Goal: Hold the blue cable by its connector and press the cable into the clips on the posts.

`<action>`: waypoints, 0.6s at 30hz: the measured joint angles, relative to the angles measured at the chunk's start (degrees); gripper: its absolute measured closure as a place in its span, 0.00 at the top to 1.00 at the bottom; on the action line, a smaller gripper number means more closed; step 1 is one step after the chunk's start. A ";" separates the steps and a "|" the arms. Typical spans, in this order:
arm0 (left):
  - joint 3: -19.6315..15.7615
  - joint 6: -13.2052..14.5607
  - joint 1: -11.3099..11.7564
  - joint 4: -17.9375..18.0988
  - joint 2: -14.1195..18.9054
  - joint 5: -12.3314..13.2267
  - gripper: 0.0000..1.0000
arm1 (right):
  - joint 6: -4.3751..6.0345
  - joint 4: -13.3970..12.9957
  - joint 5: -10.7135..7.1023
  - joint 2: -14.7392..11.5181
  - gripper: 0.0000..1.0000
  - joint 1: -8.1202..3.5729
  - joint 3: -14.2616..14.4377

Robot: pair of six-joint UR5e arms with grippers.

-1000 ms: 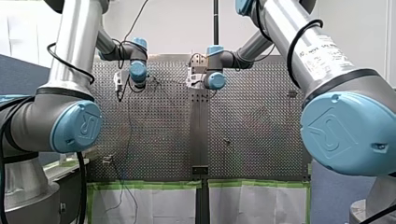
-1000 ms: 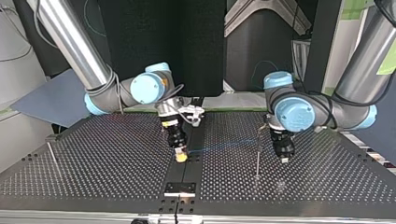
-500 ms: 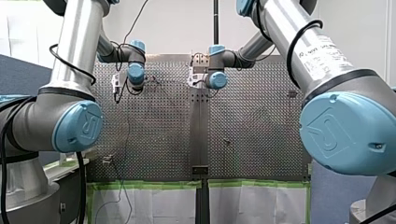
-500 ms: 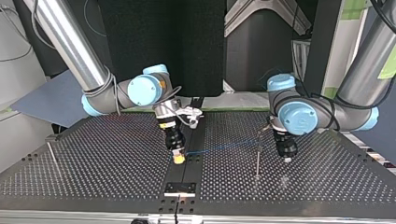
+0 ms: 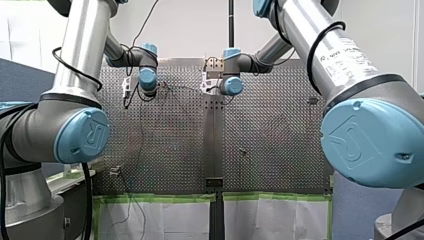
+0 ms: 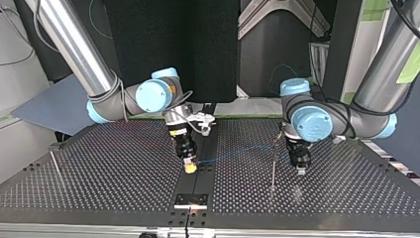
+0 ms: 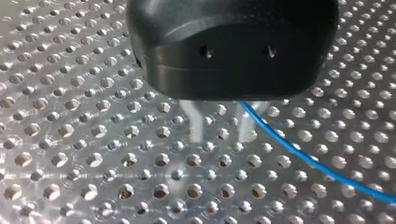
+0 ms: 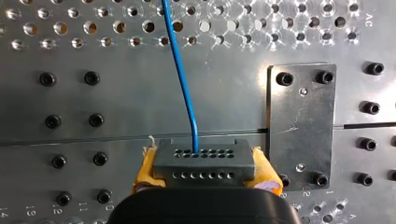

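Well, right end effector (image 8: 205,169) clamps the connector (image 8: 204,158); left end effector (image 7: 221,136) fingers sit apart, housing hiding where the blue cable (image 7: 308,161) starts.

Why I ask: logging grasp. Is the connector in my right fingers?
In: the connector sits clamped between my right arm's yellow fingers.

The table (image 8: 224,107) reads "AC", "13", "11"; a blue joint cap (image 5: 82,136) shows "R".
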 joint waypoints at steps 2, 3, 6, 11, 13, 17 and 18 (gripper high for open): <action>0.00 -0.07 -0.06 -1.07 0.00 -1.25 1.00 | -0.02 0.08 0.00 0.00 0.00 0.00 0.00; 0.00 -0.14 -0.10 -1.56 0.00 -1.78 1.00 | -0.04 0.11 0.00 -0.01 0.00 0.00 0.00; -0.01 -0.78 -0.22 -3.12 0.00 -3.37 1.00 | -0.04 0.17 0.00 0.00 0.00 0.00 0.00; -0.02 -1.85 -0.79 -5.33 0.28 -4.44 1.00 | -0.15 0.39 0.03 0.00 0.00 0.16 0.00; -0.04 -2.58 -1.23 -6.01 0.80 -4.23 1.00 | -0.27 0.55 0.08 -0.01 0.00 0.36 0.00; -0.53 -4.23 -2.09 -7.39 2.28 -3.90 1.00 | -0.44 0.88 0.15 0.00 0.00 0.73 0.00; -0.77 -4.67 -2.26 -7.78 2.70 -3.89 1.00 | -0.50 0.96 0.16 0.00 0.00 0.83 0.00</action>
